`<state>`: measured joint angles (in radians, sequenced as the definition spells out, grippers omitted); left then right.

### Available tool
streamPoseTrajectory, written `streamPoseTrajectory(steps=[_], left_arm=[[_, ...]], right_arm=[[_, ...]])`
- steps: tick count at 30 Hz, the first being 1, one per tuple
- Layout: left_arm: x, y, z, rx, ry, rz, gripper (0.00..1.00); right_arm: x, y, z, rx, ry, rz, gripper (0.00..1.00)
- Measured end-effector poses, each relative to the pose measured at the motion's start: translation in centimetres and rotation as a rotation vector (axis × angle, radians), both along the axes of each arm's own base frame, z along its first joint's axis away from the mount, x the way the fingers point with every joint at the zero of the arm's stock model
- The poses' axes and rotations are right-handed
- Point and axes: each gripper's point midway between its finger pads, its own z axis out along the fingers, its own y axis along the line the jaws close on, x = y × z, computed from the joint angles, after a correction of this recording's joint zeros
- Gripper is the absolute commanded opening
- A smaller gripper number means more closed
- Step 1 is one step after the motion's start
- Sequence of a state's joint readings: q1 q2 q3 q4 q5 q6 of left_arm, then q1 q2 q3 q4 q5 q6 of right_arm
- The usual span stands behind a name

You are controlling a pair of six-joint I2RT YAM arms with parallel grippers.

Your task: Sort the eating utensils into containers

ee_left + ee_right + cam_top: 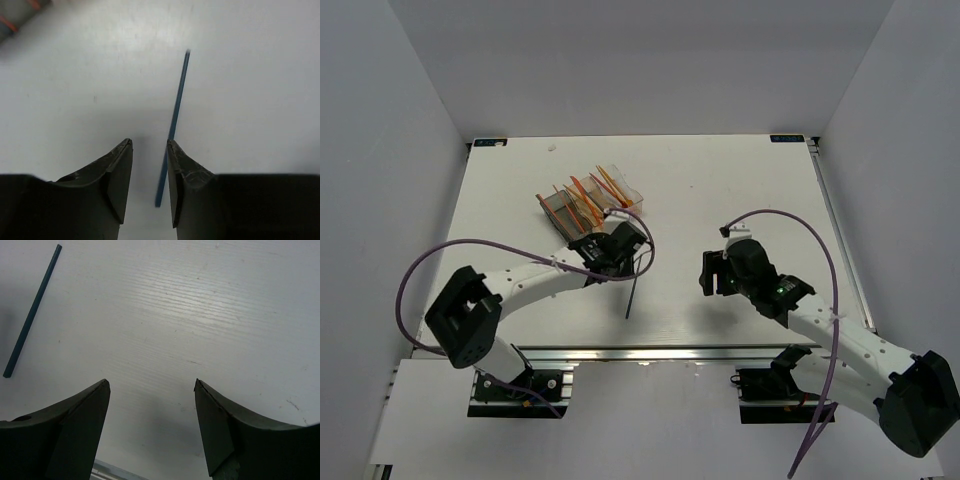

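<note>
White, matte worktop [740,190], finely ribbed in the right wrist view, boxed in by pale enclosure walls [410,120]. Aluminium rail [650,350] along the near edge; purple cables [460,243] looping over both arms.

Far and left of centre: containers [592,203], translucent plastic bins joined in a row and set at a slant. Packed with thin orange and red utensils [588,190] leaning inside. Smoky grey corner of one bin, with an orange streak, just caught at the top left of the left wrist view. Black wrist of the left arm [608,250] close against the bins' near side, between them and the open worktop.

One blue utensil [633,293] out on the bare worktop near the centre, flat, pencil-slim and straight, square-cut at the ends, running near to far at a slight slant. No fork end to be made out.

Left jaws dark, wedge-shaped, a narrow gap apart and not clamped. Same blue utensil [175,117] with one end lying in that gap, hard beside the finger on the right of the view, the rest stretching away beyond the tips.

Right jaws spread wide over bare worktop, holding nothing, with the blue utensil [31,315] well off to their left.
</note>
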<state>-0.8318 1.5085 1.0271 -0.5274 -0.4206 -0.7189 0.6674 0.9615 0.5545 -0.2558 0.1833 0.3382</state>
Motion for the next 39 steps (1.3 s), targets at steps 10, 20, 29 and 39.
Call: streamPoseTrajectory(steps=[10, 20, 29, 39], left_arm=[[-4.3, -0.3, -6.2, 0.158, 0.185, -0.132, 0.43], [-6.9, -1.6, -7.9, 0.187, 0.246, -0.202, 0.44], [-7.4, -2.5, -8.5, 0.175, 0.25, -0.206, 0.24], [-7.8, -3.0, -8.4, 0.139, 0.226, -0.204, 0.0]], right_arm=[[0.1, -1.2, 1.1, 0.009, -0.031, -0.069, 0.75], [0.0, -1.1, 0.7, 0.004, -0.017, -0.064, 0.75], [-0.1, -1.0, 0.5, 0.002, -0.008, -0.058, 0.75], [-0.2, -0.9, 0.6, 0.008, -0.007, -0.053, 0.75]])
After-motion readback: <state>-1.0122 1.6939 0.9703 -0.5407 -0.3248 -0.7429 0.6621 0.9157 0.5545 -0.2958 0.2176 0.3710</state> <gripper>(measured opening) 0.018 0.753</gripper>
